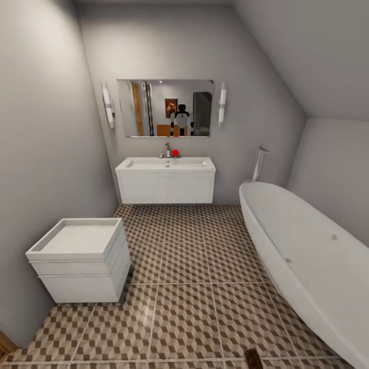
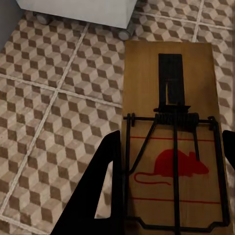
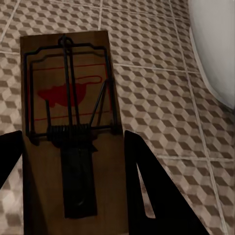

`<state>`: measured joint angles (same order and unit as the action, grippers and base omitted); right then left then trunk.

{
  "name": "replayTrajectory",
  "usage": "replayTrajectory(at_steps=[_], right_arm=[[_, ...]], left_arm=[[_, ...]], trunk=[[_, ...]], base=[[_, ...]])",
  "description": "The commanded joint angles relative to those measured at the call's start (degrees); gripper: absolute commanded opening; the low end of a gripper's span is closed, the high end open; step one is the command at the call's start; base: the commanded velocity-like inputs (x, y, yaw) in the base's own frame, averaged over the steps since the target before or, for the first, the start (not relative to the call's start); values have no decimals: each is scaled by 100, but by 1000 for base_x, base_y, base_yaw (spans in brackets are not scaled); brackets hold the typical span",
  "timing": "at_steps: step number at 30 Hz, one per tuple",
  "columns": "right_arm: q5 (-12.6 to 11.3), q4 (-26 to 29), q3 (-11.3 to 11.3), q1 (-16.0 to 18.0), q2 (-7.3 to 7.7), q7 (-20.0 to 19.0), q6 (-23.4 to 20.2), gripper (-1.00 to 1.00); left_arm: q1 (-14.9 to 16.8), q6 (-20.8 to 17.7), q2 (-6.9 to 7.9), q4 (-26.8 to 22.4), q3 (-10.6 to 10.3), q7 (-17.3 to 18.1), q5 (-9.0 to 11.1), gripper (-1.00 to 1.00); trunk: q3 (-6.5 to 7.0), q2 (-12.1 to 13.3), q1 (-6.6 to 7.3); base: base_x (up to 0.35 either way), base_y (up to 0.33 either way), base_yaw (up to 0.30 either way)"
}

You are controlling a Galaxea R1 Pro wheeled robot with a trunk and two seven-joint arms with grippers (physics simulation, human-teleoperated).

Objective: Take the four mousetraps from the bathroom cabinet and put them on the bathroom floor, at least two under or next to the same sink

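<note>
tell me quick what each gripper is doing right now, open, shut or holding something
Left gripper: shut on a mousetrap.
Right gripper: shut on another mousetrap.

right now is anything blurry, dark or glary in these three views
Head view: even soft light, slightly soft render, walls bowed by a wide lens, mirror reflects the room without glare. Left wrist view: mousetrap sharp, well lit; the left gripper fingers are black silhouettes. Right wrist view: dimmer, the mousetrap shaded toward its near end, floor tiles crisp.
</note>
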<state>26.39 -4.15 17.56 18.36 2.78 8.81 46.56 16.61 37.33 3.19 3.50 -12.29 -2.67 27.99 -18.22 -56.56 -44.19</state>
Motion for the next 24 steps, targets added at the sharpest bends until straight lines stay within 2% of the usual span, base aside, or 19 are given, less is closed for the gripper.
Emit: replayTrajectory(at_steps=[1,19,24], right_arm=[[42,-24,19,12,3,26,28,-100],[75,-24,-5,12,3,17,27,-100],[70,-24,-7,11,3,23,28,-100]], left_arm=[[9,29,-1,19,-47,-40,-4,-100],[9,19,-2,19,-45,-40,-4,-100],[9,-195,-1,15,-50,-47,2,-100]], trunk=[[-7,-4,-4],[-7,-4,-4],[-7,-4,-4]], base=[[324,-109,0],[324,-105,43],[324,-100,1]])
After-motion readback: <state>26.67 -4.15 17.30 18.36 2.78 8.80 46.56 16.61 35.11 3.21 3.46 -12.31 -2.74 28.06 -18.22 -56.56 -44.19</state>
